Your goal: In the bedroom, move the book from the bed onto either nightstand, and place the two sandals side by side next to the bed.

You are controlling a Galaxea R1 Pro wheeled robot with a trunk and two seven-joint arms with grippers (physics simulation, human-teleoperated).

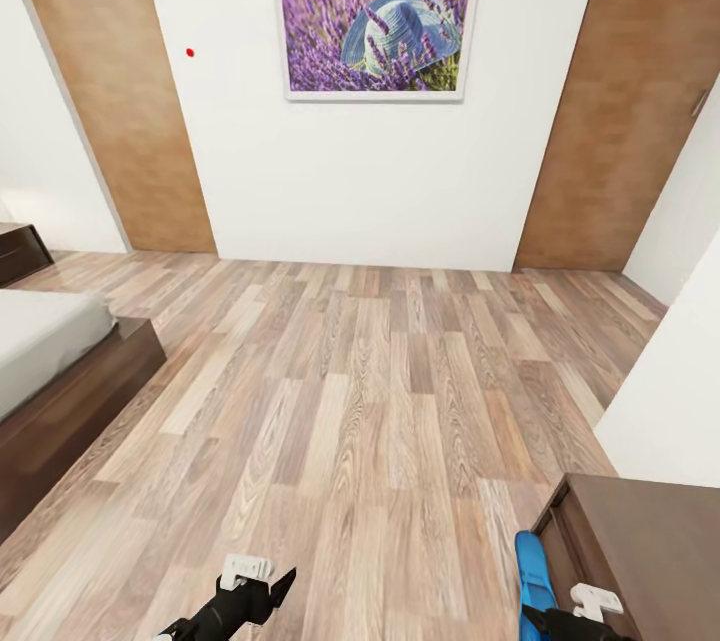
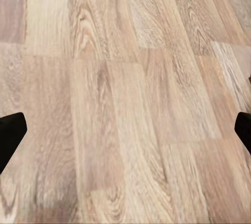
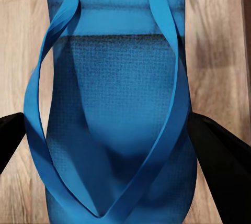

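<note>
My right gripper (image 1: 548, 621) is shut on a bright blue sandal (image 1: 533, 576) at the bottom right of the head view. In the right wrist view the sandal (image 3: 117, 103) lies strap side up between the two black fingers (image 3: 217, 150), held above the wood floor. My left gripper (image 1: 266, 593) hangs open and holds nothing, with only floor planks between its fingertips (image 2: 10, 132). The bed (image 1: 45, 336), pale grey mattress on a dark brown frame, is at the left edge. The book is out of view.
A low dark brown cabinet (image 1: 640, 546) stands right beside the held sandal; I cannot tell whether it is a nightstand. Another dark brown piece (image 1: 20, 251) sits beyond the bed. Ahead is a white wall with a lavender picture (image 1: 375, 6). Open plank floor (image 1: 370, 391) lies between.
</note>
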